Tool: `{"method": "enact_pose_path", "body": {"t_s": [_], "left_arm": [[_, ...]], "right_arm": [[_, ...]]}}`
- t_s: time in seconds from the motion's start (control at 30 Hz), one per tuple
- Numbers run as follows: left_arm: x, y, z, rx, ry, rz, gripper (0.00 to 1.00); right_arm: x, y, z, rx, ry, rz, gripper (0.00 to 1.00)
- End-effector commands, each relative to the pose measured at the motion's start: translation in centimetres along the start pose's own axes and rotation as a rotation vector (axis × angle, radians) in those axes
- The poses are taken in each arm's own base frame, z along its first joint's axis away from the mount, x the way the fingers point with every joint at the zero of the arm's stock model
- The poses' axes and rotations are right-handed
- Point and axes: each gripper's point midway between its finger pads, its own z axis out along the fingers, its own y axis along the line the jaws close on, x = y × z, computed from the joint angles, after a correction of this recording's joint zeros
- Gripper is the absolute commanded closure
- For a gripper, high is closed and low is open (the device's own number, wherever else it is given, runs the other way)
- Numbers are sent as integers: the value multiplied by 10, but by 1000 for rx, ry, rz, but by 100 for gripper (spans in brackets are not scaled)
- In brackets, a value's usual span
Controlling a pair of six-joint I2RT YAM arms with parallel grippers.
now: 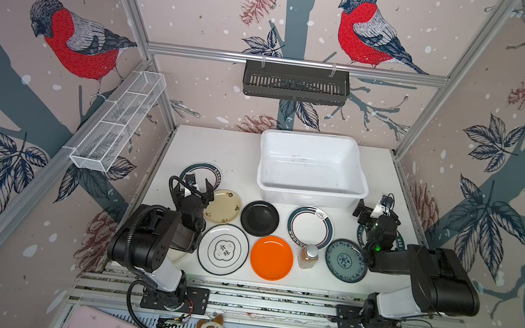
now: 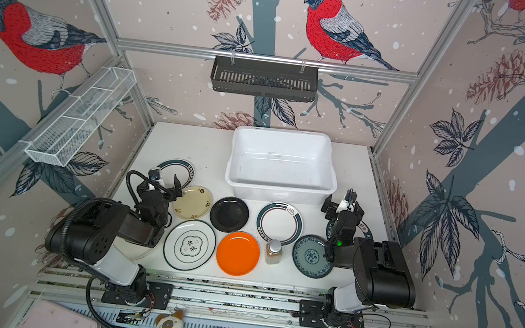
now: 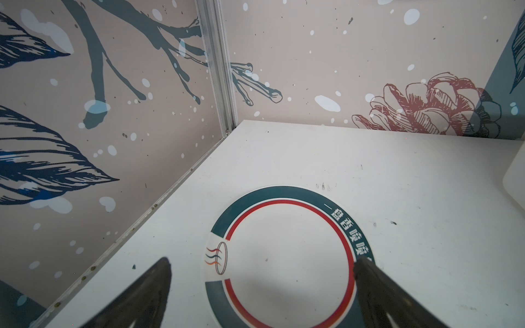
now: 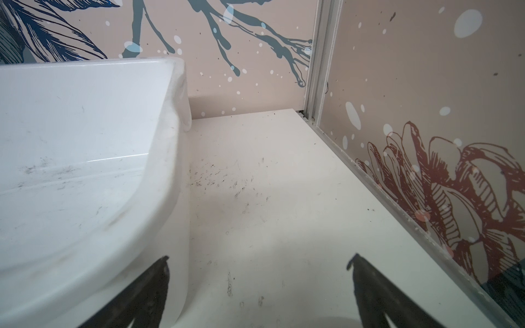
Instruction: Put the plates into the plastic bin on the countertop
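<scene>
The white countertop (image 1: 214,151) carries everything, and by the look of it the job has not begun. The plastic bin (image 1: 312,191) sits at the far side, right of centre, and holds nothing but scuffs. All the plates lie flat on the counter in front of it, so every transfer is left to do. Seven lie open: the emblem plate (image 1: 223,249) and orange plate (image 1: 272,257) in the near row, the blue-green plate (image 1: 345,260) to their right, then the cream plate (image 1: 226,208), black plate (image 1: 260,218) and a teal-rimmed plate (image 1: 309,226) just in front of the bin, and another teal-rimmed one (image 3: 284,255) at the far left. Two more show only as slivers under the arms. The plates sit close together with low, thin rims, so I judge there is little edge to get under. The bin's flared rim stands well above them and any carried plate must clear it. Open room lies far left of the bin; the strip between the bin and the right wall (image 4: 426,113) is narrow. The left gripper (image 1: 194,187) hovers over the far-left plate and the right gripper (image 4: 259,258) beside the bin's near right corner; both have their fingers spread wide and hold nothing. An amber bottle (image 1: 309,255) stands between the orange and blue-green plates, easy to knock.
</scene>
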Motion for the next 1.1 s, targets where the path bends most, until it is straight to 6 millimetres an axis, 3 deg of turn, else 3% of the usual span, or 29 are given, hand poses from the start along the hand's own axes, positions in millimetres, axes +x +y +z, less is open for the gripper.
{"method": "enact_pose_path", "body": {"t_s": [0.0,0.6,0.7,0.83,0.97,1.07], "left_arm": [[-15,0,0,1,-58,-31,1],[-13,0,4,32,-42,-41,1],[-19,-1,0,29,-60,-37,1],[-40,-1,-2,-16,-49,-3,1],[-52,24,-3,-181,13,-121,1],[-59,18,-8,-134,30,-166,1]], "right_arm": [[-10,2,1,-9,-36,12,1],[-10,1,0,-9,-35,17,1],[-19,-21,-5,110,-58,78,1],[-37,-24,-14,197,-77,61,1],[-50,-22,-10,219,-7,125,1],[-67,-22,-18,205,-6,157,1]]}}
